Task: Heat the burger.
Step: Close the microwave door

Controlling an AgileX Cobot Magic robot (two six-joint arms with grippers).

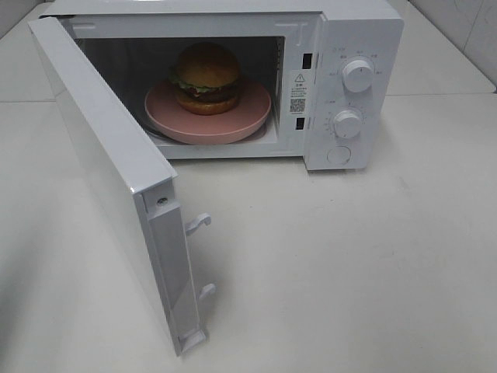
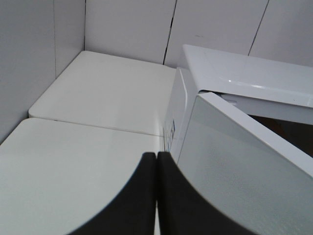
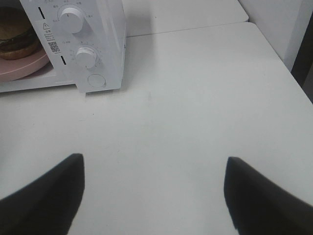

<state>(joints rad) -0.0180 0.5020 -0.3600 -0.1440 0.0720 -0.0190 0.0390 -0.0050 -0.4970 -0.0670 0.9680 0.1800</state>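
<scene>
**Burger loaded, door open, both tools empty**

The burger (image 1: 205, 78) is inside the microwave (image 1: 365, 39), sitting centred on the pink plate (image 1: 233, 134) in the cavity. The microwave stands toward the back edge of the worktop (image 1: 349, 272). Its door (image 1: 101, 155) is swung wide open toward the front-left.

Left tool (image 2: 156, 161): fingers pressed together with nothing between them. It sits off to the left of the door's outer face, clear of it and not touching. Right tool (image 3: 152, 166): fingers wide apart and empty, over bare worktop in front of the control panel and well apart from it. Neither arm shows in the high view.

Handling, as a judgement:
- The burger looks light, soft and stacked, with a glossy bun, so a squeeze would dent it or make the layers slide.
- If it needs moving, take the plate rim rather than the bun. The plate is stiff but smooth, so it could slip.
- Probably no need to touch the burger at all.

Likely left to do: close the door, then turn a dial. The door is rigid and hinged, so push its outer face near the free edge. The upper dial (image 1: 358, 74) and lower dial (image 1: 347, 123) are small and round, and need a pinch across the knob.
</scene>
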